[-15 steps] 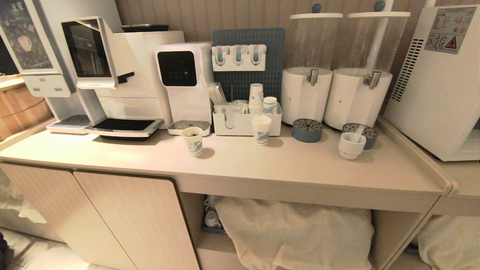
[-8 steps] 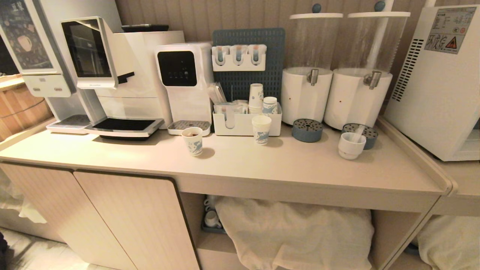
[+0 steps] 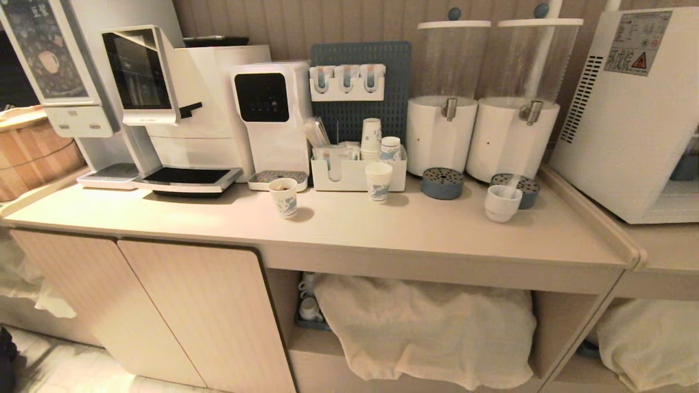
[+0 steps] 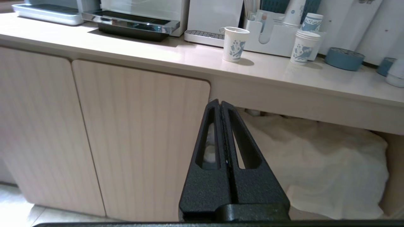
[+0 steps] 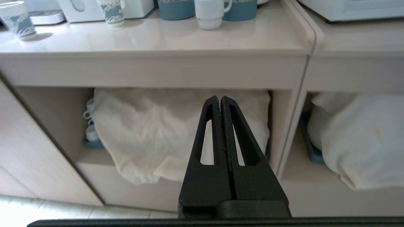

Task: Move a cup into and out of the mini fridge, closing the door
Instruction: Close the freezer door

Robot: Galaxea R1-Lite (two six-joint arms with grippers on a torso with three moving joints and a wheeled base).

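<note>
The cup (image 3: 501,203), a squat white mug, stands on the counter (image 3: 382,229) in front of the right drink dispenser, and in the right wrist view the cup (image 5: 210,14) shows its handle. The mini fridge (image 3: 628,120) sits at the far right on a lower surface, with its vented side toward me. Its door lies mostly beyond the picture edge. Neither arm shows in the head view. My left gripper (image 4: 220,102) is shut and empty, low before the cabinet door. My right gripper (image 5: 220,98) is shut and empty, low before the open shelf.
Two paper cups (image 3: 284,197) (image 3: 378,181) stand mid-counter before a white organizer (image 3: 357,174). Two dispensers (image 3: 441,136) (image 3: 510,139) with blue drip trays (image 3: 442,183) stand behind the mug, and coffee machines (image 3: 180,109) at the left. White cloth (image 3: 426,327) fills the shelf below.
The whole head view has shifted and everything looks slightly smaller, so the camera has drawn back a little. Nothing on the counter has moved.
</note>
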